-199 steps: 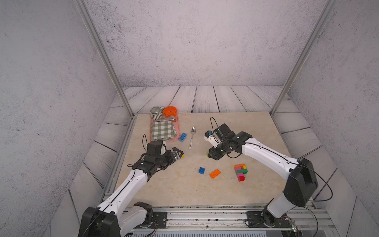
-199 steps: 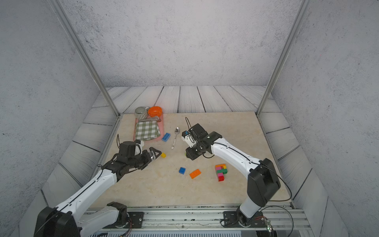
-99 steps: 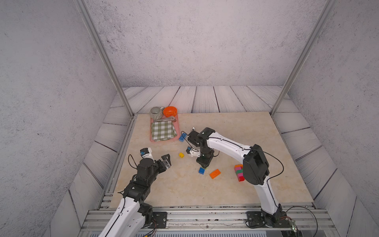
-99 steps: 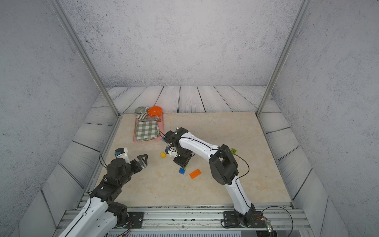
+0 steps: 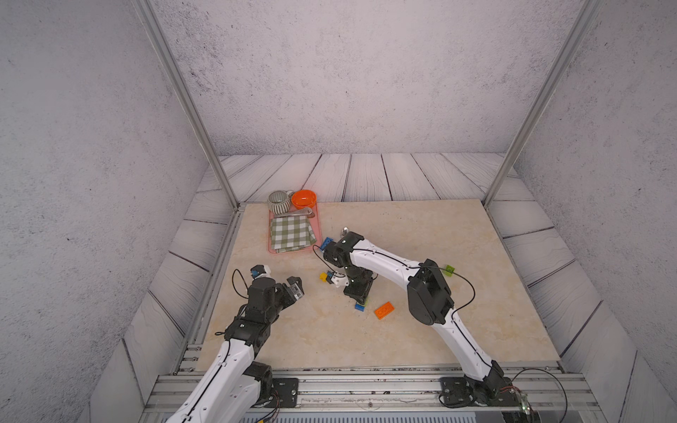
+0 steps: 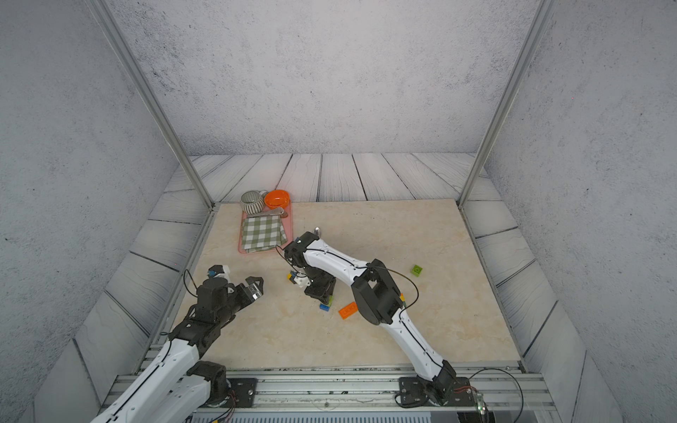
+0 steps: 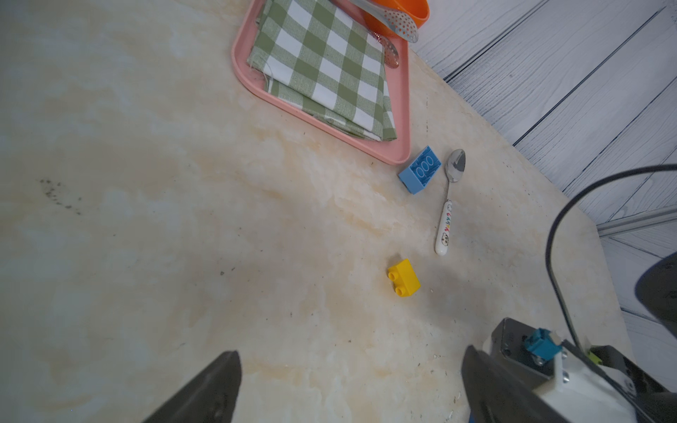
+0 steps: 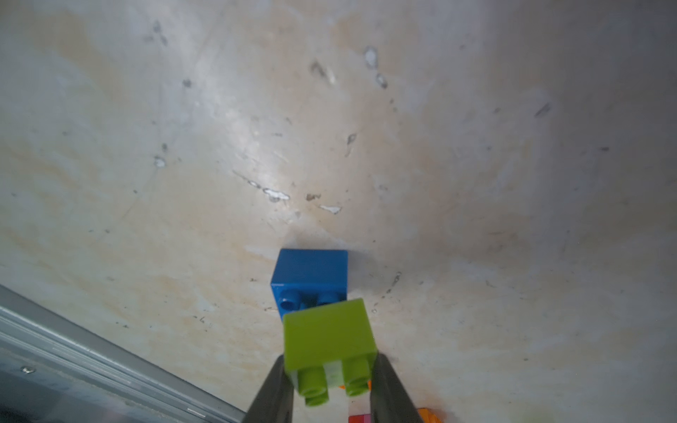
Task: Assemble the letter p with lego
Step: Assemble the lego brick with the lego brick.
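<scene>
Tabletop [image 5: 403,348]: 2 blue bricks [image 5: 327,242] [image 5: 360,307], 1 yellow [image 5: 323,276], 1 orange [image 5: 384,310] (rt tool [image 8: 331,370] grips lime [image 8: 328,331]).

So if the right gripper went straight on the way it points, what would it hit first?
Probably the blue brick on the table, directly ahead. The lime brick held in the right gripper would likely touch it before the gripper itself; the gap between them is hard to judge.

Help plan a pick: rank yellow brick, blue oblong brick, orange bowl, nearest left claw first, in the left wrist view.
1. Yellow plastic brick, just ahead.
2. Blue oblong plastic brick, by pink tray corner.
3. Orange plastic bowl, tray's far end.
</scene>
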`<state>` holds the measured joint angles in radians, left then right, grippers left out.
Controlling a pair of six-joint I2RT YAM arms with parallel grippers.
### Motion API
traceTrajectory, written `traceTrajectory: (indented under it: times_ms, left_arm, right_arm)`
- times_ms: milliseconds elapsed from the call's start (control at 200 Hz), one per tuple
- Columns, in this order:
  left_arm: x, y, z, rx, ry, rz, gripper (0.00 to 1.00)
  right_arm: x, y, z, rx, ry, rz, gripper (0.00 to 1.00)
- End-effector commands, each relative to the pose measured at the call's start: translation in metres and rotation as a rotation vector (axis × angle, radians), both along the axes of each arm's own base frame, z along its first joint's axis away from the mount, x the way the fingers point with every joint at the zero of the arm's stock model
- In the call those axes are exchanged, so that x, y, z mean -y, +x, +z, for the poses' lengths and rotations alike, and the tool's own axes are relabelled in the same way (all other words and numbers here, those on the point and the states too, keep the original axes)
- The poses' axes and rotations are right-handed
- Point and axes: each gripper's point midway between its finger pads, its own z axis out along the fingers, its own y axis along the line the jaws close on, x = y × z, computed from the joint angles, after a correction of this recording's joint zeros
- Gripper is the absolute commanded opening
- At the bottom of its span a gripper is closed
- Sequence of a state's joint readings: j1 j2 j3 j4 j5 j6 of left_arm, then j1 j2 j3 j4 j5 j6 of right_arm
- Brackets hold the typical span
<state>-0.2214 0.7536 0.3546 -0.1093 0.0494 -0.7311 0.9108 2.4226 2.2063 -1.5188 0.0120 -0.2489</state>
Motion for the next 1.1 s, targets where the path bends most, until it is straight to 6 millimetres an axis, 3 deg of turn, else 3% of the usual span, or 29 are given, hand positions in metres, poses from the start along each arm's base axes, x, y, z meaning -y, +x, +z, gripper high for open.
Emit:
traceTrajectory:
  times_ms: [0, 240, 560, 1096]
  left_arm:
    - [0.001, 0.005, 0.009, 0.03, -0.021, -0.002, 0.98]
    - [0.0, 0.005, 0.009, 0.031, -0.02, -0.003, 0.98]
    - [0.0, 0.005, 0.009, 0.03, -0.022, -0.002, 0.98]
    - [0.001, 0.005, 0.009, 0.035, -0.026, -0.006, 0.98]
  right_arm:
    - [0.001, -0.003, 0.002, -0.009, -0.021, 0.023, 0.0]
    - [-0.005, -0.009, -0.003, -0.014, -0.031, 0.044, 0.0]
    - [-0.005, -0.003, 0.014, 0.076, -0.037, 0.011, 0.0]
    - [-0.01, -0.016, 0.006, 0.085, -0.075, -0.009, 0.0]
